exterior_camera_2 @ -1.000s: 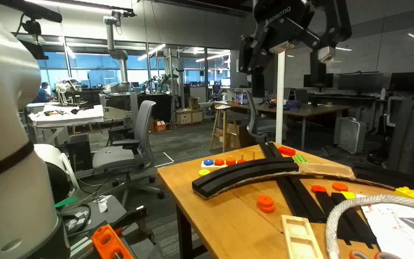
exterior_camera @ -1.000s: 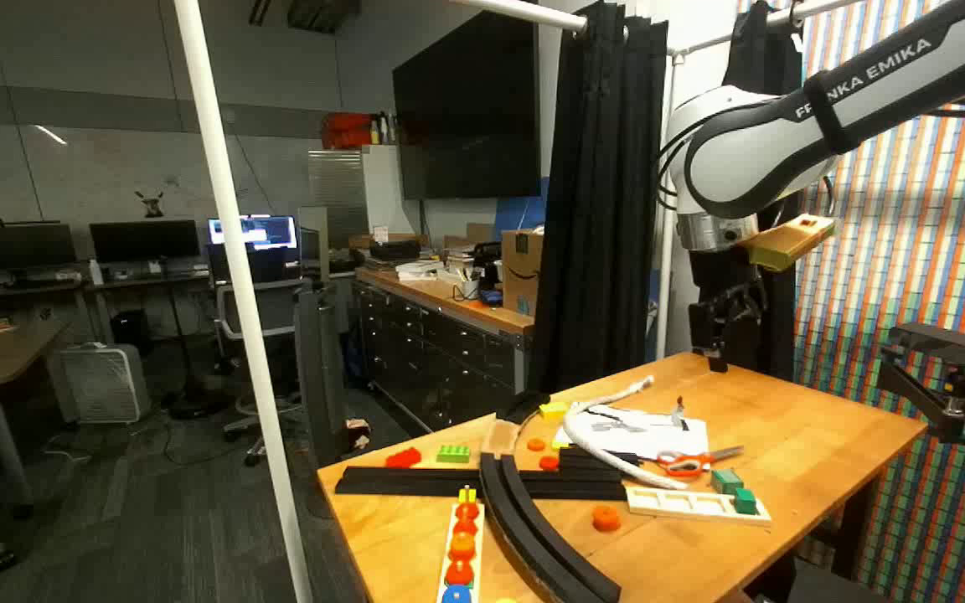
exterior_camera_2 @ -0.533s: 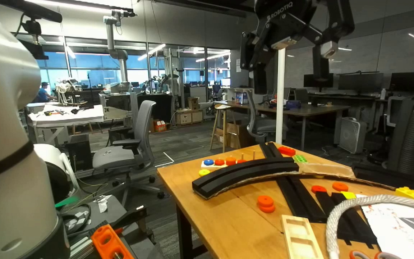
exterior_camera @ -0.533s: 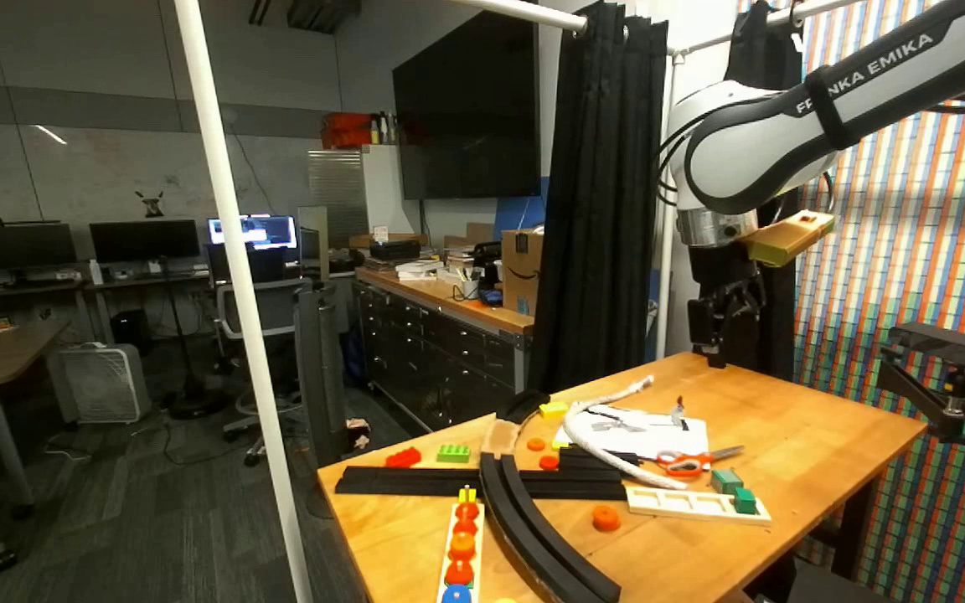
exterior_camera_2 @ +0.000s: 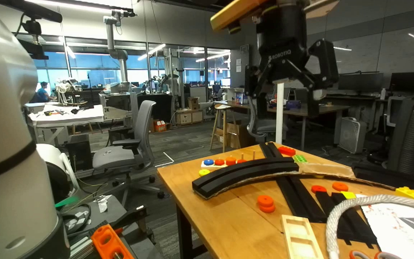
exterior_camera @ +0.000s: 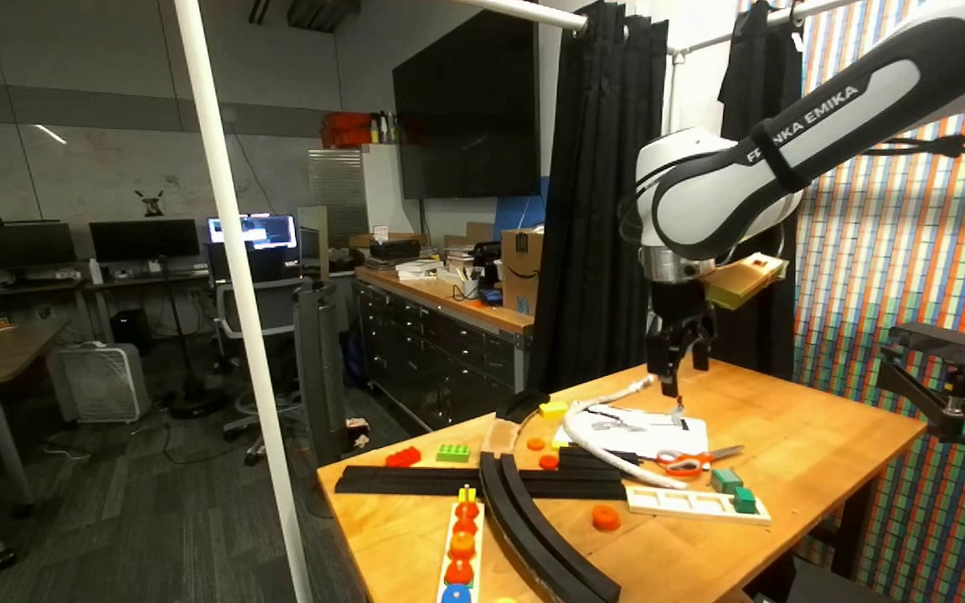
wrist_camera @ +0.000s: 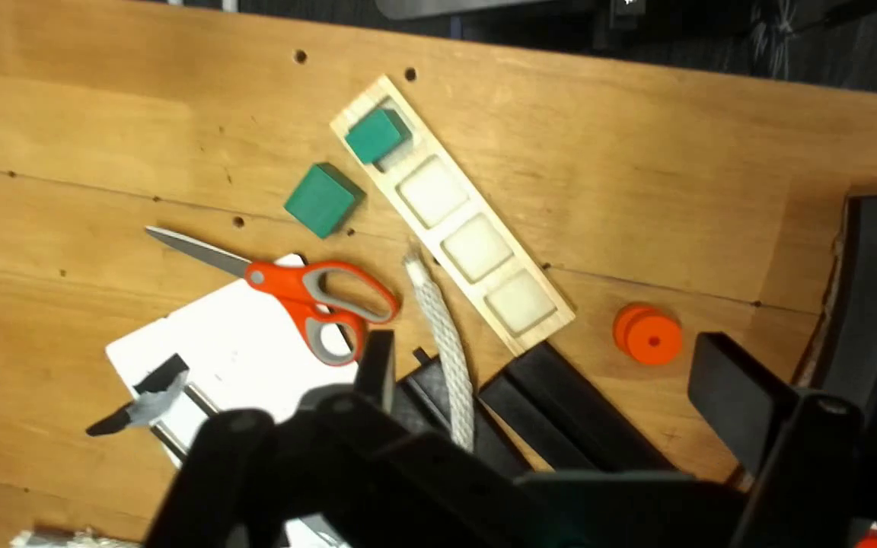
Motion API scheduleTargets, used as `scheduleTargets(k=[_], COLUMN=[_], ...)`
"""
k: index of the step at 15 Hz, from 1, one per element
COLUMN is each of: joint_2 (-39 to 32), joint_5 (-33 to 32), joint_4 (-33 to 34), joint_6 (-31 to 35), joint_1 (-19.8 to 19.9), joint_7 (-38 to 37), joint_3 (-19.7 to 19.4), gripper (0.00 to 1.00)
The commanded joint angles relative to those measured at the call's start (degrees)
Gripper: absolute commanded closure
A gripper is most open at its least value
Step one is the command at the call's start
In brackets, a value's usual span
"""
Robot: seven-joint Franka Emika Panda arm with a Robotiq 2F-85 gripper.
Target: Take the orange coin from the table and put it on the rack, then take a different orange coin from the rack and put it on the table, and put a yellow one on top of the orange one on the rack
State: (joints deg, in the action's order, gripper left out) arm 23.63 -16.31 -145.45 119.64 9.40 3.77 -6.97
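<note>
My gripper (exterior_camera: 685, 377) is open and empty above the table (exterior_camera: 801, 419); it also shows in an exterior view (exterior_camera_2: 288, 114) and the wrist view (wrist_camera: 549, 358). Two orange coins, an upper one (exterior_camera_2: 265, 200) overlapping a lower one (exterior_camera_2: 266, 209), lie on the table beside the rack's black tracks (exterior_camera_2: 243, 172). In the wrist view the upper orange coin (wrist_camera: 653, 341) shows between the fingers, well below them. A yellow coin (exterior_camera_2: 204, 172) lies near the curved track's end. A pale peg board (exterior_camera_2: 210, 167) holds blue, red and orange coins. More orange-red coins (exterior_camera_2: 340, 186) lie by the tracks.
A wooden tray (wrist_camera: 457, 217) holds a green block (wrist_camera: 376, 135); another green block (wrist_camera: 323, 200) lies beside it. Orange scissors (wrist_camera: 290, 285), a white sheet (wrist_camera: 248, 335) and a rope (wrist_camera: 442, 327) lie near. Toy bricks (exterior_camera: 453, 453) lie at the table's far side.
My gripper has come down and moved over the table, leftward in an exterior view, and has stayed open. The coins, tracks and other things on the table have not moved.
</note>
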Motion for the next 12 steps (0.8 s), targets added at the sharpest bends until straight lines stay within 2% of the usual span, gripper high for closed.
scheduleTargets(k=[1, 7, 12], joint_2=[-9.29, -21.88, -28.07], joint_5=[5.27, 20.23, 32.94], joint_4=[1.72, 2.51, 3.29], joint_6=[8.92, 21.16, 25.72], joint_1=[-2.29, -3.9, -3.23], joint_7=[0.26, 5.19, 12.65], joint_3=[-0.76, -0.84, 0.93], gripper=[0.0, 0.0, 0.0])
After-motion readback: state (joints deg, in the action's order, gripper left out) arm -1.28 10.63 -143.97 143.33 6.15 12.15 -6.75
